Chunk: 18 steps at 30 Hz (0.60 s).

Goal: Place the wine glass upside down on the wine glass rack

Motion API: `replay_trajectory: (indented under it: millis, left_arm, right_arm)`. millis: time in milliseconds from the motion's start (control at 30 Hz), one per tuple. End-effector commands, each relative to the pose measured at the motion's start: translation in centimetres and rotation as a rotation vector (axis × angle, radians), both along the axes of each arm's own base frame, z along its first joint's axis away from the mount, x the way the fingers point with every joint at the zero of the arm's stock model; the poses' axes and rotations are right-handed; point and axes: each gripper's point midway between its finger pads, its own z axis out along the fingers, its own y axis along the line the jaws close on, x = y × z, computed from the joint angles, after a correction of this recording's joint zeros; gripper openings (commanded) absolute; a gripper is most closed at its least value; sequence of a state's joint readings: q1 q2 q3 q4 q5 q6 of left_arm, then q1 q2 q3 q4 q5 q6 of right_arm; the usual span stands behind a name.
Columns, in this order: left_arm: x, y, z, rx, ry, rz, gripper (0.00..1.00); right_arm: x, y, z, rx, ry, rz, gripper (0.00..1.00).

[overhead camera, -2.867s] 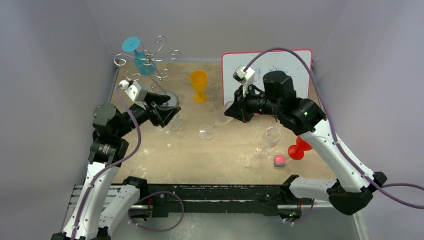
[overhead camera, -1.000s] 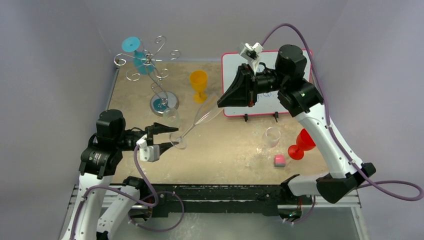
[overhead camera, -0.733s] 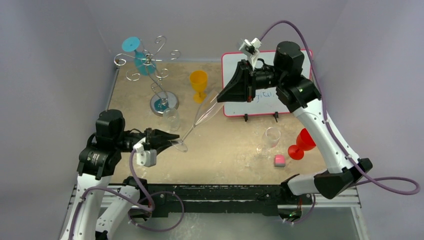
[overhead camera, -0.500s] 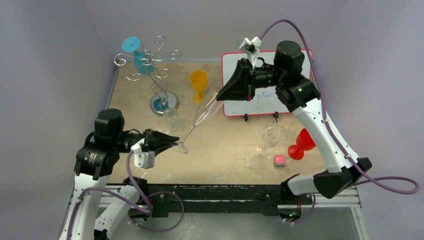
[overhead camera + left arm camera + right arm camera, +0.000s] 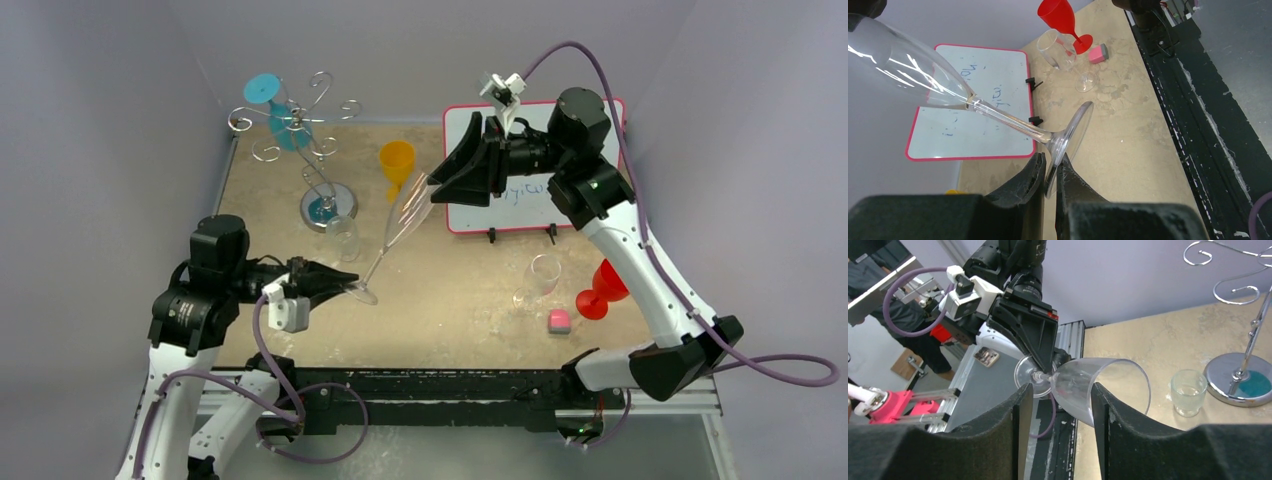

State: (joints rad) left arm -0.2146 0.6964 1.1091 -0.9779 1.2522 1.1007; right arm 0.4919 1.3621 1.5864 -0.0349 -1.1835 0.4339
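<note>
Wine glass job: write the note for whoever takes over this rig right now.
Left gripper: shut on the foot of the clear wine glass.
Right gripper: open, jaws either side of the bowl.
Wine glass rack: standing at the back left of the table.
Done: glass off the table, tilted.
Left: move the right arm away, turn the glass upside down, hang it on a free rack arm.

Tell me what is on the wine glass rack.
A teal glass hangs upside down from one arm of the wine glass rack; the rack's wires partly cover its bowl.

Probably a robot lab, grey booth walls (image 5: 100, 150), aluminium frame (image 5: 162, 378)
</note>
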Motion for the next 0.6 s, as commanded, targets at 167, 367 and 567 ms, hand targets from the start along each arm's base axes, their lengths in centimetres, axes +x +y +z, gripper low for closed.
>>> replay_trajectory:
  millis: [167, 367, 567]
  left_arm:
    - [0.7, 0.3, 0.9, 0.008, -0.066, 0.027, 0.0]
    - [1.4, 0.2, 0.5, -0.002, -0.056, 0.052, 0.0]
    - [2.0, 0.3, 0.4, 0.011, -0.061, 0.06, 0.0]
  right_arm:
    - [0.4, -0.4, 3.6, 0.099, -0.023, -0.122, 0.55]
    - [1.8, -0.9, 3.4, 0.139, 0.037, -0.25, 0.65]
    - [1.9, -1.9, 4.0, 0.172, 0.013, -0.336, 0.74]
